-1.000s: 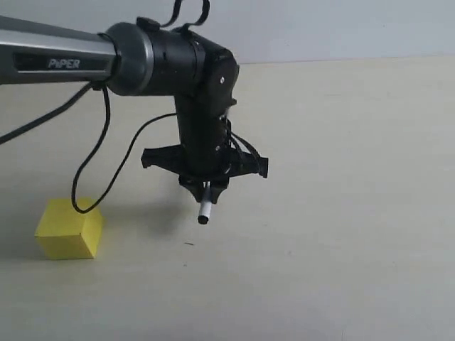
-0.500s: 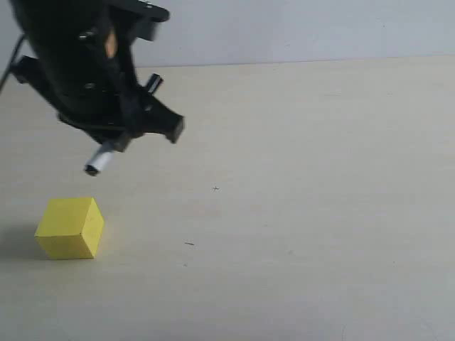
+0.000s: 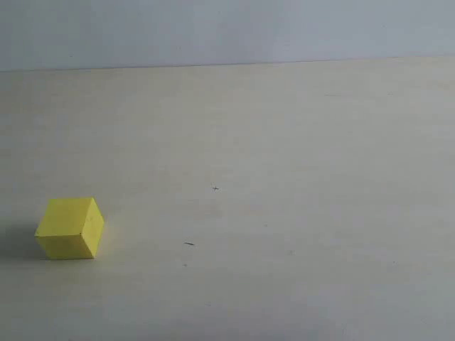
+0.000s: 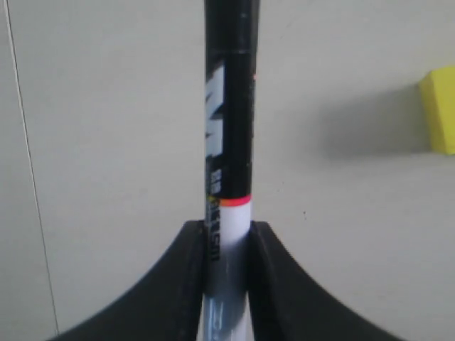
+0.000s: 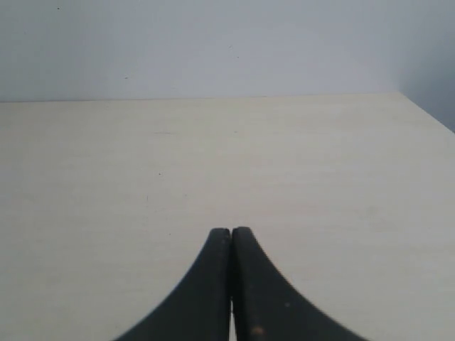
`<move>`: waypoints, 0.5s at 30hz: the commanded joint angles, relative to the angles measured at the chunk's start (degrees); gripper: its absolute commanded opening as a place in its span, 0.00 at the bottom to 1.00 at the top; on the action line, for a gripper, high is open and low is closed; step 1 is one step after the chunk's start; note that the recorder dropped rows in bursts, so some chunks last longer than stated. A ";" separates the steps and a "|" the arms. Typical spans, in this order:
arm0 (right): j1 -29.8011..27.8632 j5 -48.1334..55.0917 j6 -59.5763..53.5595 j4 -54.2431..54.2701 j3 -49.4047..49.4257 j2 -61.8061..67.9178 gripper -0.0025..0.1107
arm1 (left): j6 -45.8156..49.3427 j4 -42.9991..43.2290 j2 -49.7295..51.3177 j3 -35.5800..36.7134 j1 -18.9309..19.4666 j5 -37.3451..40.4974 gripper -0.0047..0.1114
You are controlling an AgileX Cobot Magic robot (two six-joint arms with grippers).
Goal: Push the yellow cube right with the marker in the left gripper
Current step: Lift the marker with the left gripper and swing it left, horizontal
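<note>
The yellow cube (image 3: 70, 228) rests on the pale table near the front left of the exterior view; neither arm shows there. In the left wrist view my left gripper (image 4: 227, 231) is shut on the marker (image 4: 229, 135), gripping its white barrel just below the red ring, with the black half sticking out past the fingertips. An edge of the yellow cube (image 4: 439, 110) shows at that view's border, apart from the marker. My right gripper (image 5: 231, 231) is shut with nothing between its fingers, above bare table.
The pale table top (image 3: 284, 177) meets a grey-white wall (image 3: 284, 28) at the back. A few tiny dark specks (image 3: 188, 244) mark the surface. The table's corner (image 5: 398, 94) shows in the right wrist view.
The left arm with the marker has swung left and up, out of the exterior view. The yellow cube has not moved.
</note>
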 commanded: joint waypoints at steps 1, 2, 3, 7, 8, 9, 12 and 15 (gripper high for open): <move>-0.35 -0.41 -0.10 -0.49 0.27 -0.33 0.02 | 9.11 -1.67 1.78 2.73 4.03 -1.55 0.04; -0.35 -0.41 -0.10 -0.49 0.27 -0.33 0.02 | 11.94 -1.67 2.43 3.42 4.04 -3.32 0.04; -0.35 -0.41 -0.10 -0.49 0.27 -0.33 0.02 | 13.38 -1.29 3.02 4.05 4.04 -5.39 0.04; -0.35 -0.41 -0.10 -0.49 0.27 -0.33 0.02 | 13.49 0.41 6.68 4.62 4.13 -10.84 0.04; -0.35 -0.41 -0.10 -0.49 0.27 -0.33 0.02 | 15.34 1.96 7.84 4.62 4.13 -11.00 0.04; -0.35 -0.41 -0.10 -0.49 0.27 -0.33 0.02 | 17.90 3.54 8.99 4.62 4.13 -11.00 0.04; -0.35 -0.41 -0.10 -0.49 0.27 -0.33 0.02 | 29.23 6.25 11.76 4.62 4.13 -11.53 0.04; -0.35 -0.41 -0.10 -0.49 0.27 -0.33 0.02 | 42.59 6.51 13.29 5.18 4.18 -12.40 0.04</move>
